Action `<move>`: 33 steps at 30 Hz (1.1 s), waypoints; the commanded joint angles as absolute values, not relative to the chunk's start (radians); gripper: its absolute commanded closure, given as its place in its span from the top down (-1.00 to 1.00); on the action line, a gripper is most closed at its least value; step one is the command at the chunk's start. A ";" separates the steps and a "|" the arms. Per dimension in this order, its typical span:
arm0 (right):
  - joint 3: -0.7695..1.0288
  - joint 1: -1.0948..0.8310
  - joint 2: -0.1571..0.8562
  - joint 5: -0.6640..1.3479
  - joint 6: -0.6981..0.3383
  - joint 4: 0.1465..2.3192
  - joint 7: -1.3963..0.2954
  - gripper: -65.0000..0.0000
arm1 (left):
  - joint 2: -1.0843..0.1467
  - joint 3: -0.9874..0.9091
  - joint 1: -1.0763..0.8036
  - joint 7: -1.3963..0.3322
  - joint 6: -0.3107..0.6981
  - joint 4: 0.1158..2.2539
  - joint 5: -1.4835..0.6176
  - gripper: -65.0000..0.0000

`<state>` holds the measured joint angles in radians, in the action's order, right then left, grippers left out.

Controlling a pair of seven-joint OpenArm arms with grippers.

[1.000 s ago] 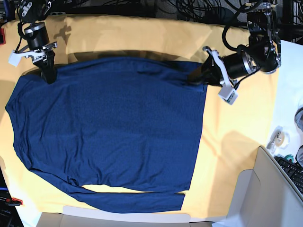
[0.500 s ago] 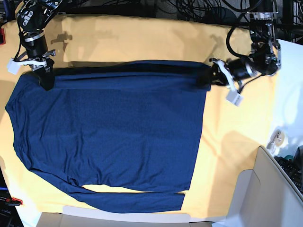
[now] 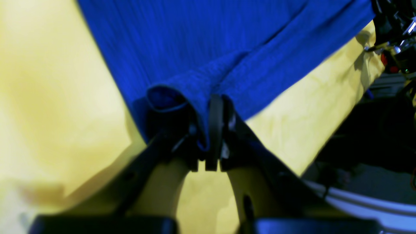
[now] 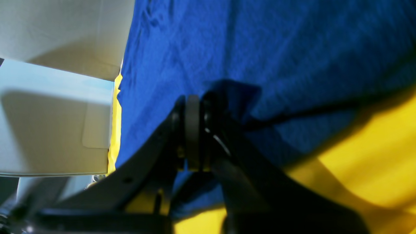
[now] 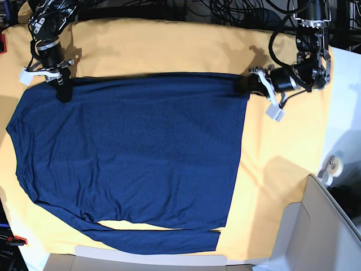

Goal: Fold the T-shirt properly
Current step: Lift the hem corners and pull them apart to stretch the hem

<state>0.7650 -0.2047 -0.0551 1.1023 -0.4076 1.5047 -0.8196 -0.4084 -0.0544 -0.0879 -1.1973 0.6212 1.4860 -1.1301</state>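
Note:
The dark navy T-shirt (image 5: 135,158) lies spread on the yellow-orange table cloth (image 5: 169,45), with one long sleeve along its near edge. My left gripper (image 5: 245,86), on the right of the base view, is shut on the shirt's far right corner. The left wrist view shows its fingertips (image 3: 213,130) pinching a bunched fold of blue fabric (image 3: 227,39). My right gripper (image 5: 63,90), on the left of the base view, is shut on the far left corner. In the right wrist view a dark pucker of cloth (image 4: 276,48) sits between its pads (image 4: 193,130). The far edge runs straight between the two grippers.
A cardboard box (image 5: 316,226) stands at the near right corner, and its pale flaps (image 4: 55,97) show in the right wrist view. A tape roll (image 5: 333,165) lies on the white surface at right. Cables run along the right edge.
Both grippers have moved down toward the table with the shirt's corners in them. The doubled-over strip along the far edge has flattened and the edge is now pulled straight.

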 commanded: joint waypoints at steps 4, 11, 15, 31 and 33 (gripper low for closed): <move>0.763 -0.205 -0.061 1.095 -0.378 1.503 -0.848 -1.00 | -0.444 -0.067 -0.077 -1.184 0.627 1.508 -1.153 -1.00; 0.765 -0.199 -0.068 1.092 -0.378 1.584 -0.885 -1.00 | -0.472 -0.067 -0.048 -1.187 0.627 1.577 -1.152 -1.00; 0.765 -0.199 -0.068 1.089 -0.378 1.577 -0.883 -1.00 | -0.472 -0.058 -0.050 -1.187 0.627 1.569 -1.148 -1.00; 0.713 -0.188 -0.061 1.093 -0.228 1.569 -0.885 -0.37 | -0.472 -0.056 -0.051 -1.188 0.627 1.515 -1.148 -0.42; 0.708 -0.188 -0.062 1.095 -0.228 1.570 -0.885 -0.31 | -0.472 -0.059 -0.051 -1.188 0.627 1.515 -1.148 -0.42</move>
<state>0.7162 -0.1883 -0.0559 1.0748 -0.2386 1.5681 -0.8631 -0.4557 -0.0502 -0.0666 -1.2041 0.6216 1.5002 -1.1271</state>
